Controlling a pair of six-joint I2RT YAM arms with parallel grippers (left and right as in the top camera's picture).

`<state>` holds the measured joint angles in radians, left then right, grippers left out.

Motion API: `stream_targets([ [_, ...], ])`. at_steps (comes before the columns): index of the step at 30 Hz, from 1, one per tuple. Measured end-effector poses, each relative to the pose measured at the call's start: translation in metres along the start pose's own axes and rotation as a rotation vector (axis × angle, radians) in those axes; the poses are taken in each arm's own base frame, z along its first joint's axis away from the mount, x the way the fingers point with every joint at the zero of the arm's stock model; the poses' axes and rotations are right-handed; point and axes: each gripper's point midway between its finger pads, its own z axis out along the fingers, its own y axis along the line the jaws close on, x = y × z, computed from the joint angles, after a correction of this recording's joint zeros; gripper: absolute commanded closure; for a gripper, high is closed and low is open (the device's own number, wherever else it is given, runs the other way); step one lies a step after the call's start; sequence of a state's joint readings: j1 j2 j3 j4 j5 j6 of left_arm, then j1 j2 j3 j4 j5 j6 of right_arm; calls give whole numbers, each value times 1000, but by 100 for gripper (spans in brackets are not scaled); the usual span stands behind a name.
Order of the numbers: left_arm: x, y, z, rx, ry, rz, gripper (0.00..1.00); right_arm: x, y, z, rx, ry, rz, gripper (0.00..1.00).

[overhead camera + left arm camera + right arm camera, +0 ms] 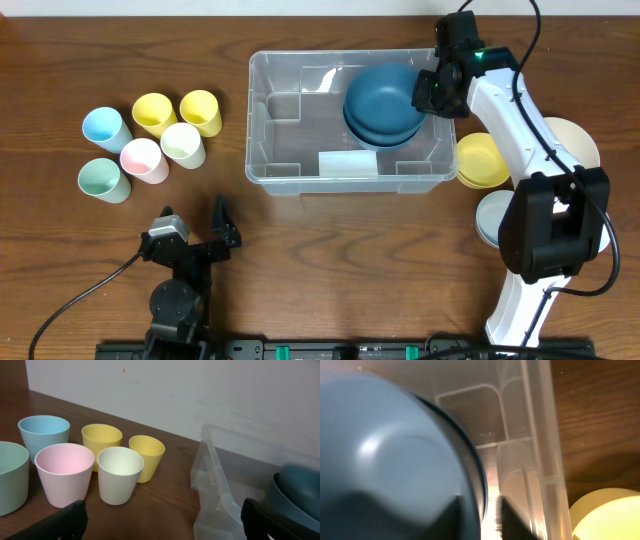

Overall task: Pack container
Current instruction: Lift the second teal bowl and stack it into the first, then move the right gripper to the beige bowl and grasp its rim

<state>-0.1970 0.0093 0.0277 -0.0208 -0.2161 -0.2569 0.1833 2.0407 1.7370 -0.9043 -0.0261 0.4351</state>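
R pincer (430, 92): jaws slightly apart, straddling rim of blue bowls (383, 100); no clamp seen. Bowls stacked right under it, inside container (258, 120), which lies below pincer.
Just beside pincer, outside bin: yellow bowl (482, 160), pale bowls (490, 215), unpacked.
Far across container: six cups (183, 145), unpacked. L pincer (195, 228) near them, wide apart, empty.
Est. early stage, most left.

Six cups stand upright and empty in a cluster at the left of the table (320, 260):
- back row: light blue cup (104, 127), yellow cup (153, 113), second yellow cup (200, 111)
- front row: mint cup (103, 180), pink cup (142, 159), cream cup (183, 144)

Two dark blue bowls (385, 103) sit nested in the container's (300, 178) right half. Yellow bowl (480, 160) is just beside its right end, with the pale grey bowl (492, 215) nearer the front. Cream bowl (572, 140) is further right, mostly hidden. Black cable (80, 300) lies front left.
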Motion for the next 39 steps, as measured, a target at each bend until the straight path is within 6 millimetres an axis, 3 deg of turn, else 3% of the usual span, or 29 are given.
stream_targets([
  [2,0,0,0,0,0,0,2,-1,3,0,-13,-3,-17,45],
  [13,0,0,0,0,0,0,2,4,25,-7,-131,30,-60,45],
  [17,0,0,0,0,0,0,2,-2,28,-35,-150,11,-61,44],
  [20,0,0,0,0,0,0,2,-12,22,-78,-159,-45,-47,41],
  [22,0,0,0,0,0,0,2,-18,8,-111,-145,-95,-20,39],
  [24,0,0,0,0,0,0,2,-21,-20,-146,-100,-145,38,36],
  [27,0,0,0,0,0,0,2,-18,-63,-176,-21,-174,148,33],
  [29,0,0,0,0,0,0,2,-13,-96,-186,42,-170,239,32],
  [33,0,0,0,0,0,0,2,-3,-152,-181,145,-128,411,32],
  [36,0,0,0,0,0,0,2,4,-183,-164,190,-109,502,32],
  [39,0,0,0,0,0,0,2,12,-206,-134,212,-96,558,34],
])
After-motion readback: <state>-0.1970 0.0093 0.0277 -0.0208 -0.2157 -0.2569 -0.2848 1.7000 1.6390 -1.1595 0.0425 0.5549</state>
